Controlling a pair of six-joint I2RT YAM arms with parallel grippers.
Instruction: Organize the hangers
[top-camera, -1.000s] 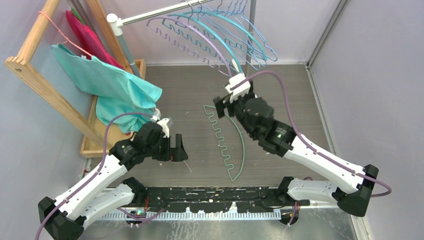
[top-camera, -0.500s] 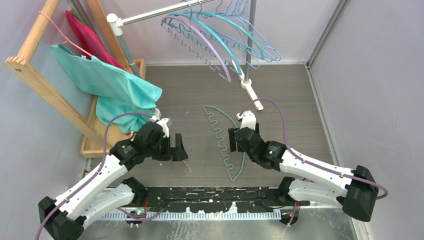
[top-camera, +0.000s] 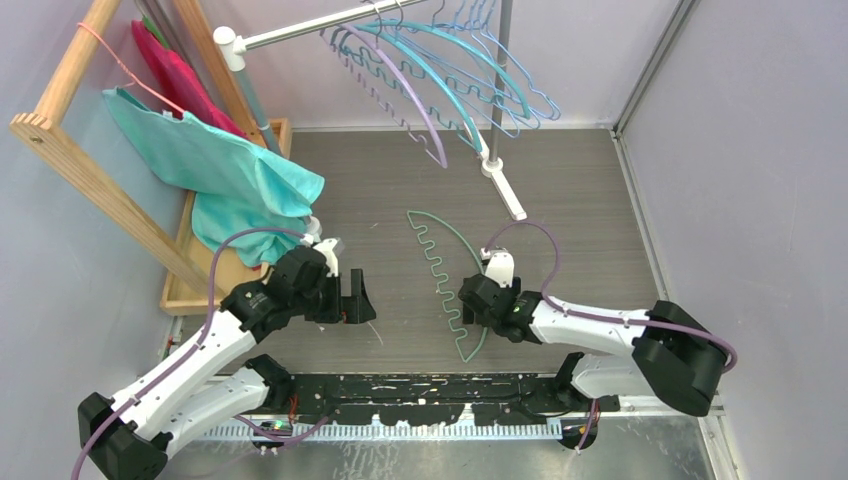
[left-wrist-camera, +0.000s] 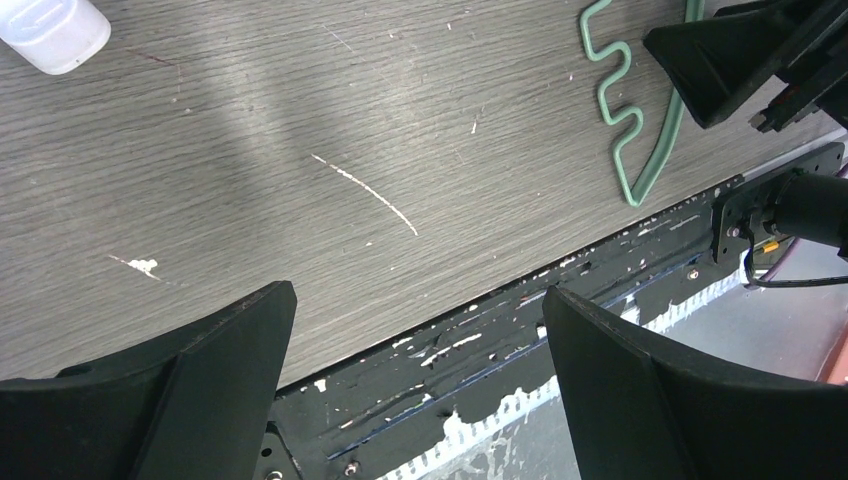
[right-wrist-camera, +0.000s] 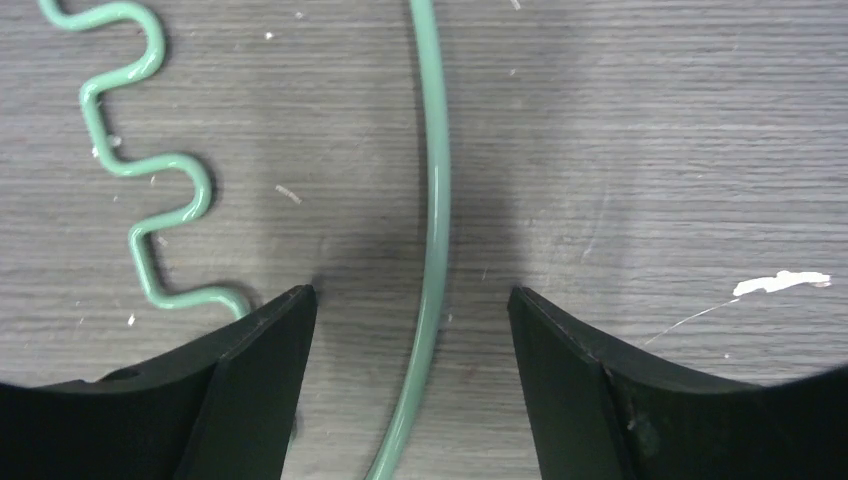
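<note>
Tabletop (top-camera: 580, 180): grey wood-grain, scratched, enclosed by pale walls.
Green hanger (right-wrist-camera: 437, 200): flat on the table, mid-surface, arched bar beside wavy bar, between the two arms.
Right gripper (right-wrist-camera: 410, 298): low over the green hanger, fingers spread wide, straddling the arched bar without clamping it.
Left gripper (left-wrist-camera: 417, 293): fingers wide apart, nothing between, over bare table well left of the hanger.
Hung hangers (top-camera: 455, 75): teal, blue, lavender, bunched on the grey rail (top-camera: 300, 30) at the back.

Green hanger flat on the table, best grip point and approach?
Take the green hanger by its smooth arched bar, straight down from above, jaws straddling it. It lies flat on the table, so no side entry; the wavy bar offers no straight run. The right gripper, open, brackets that arch.
</note>
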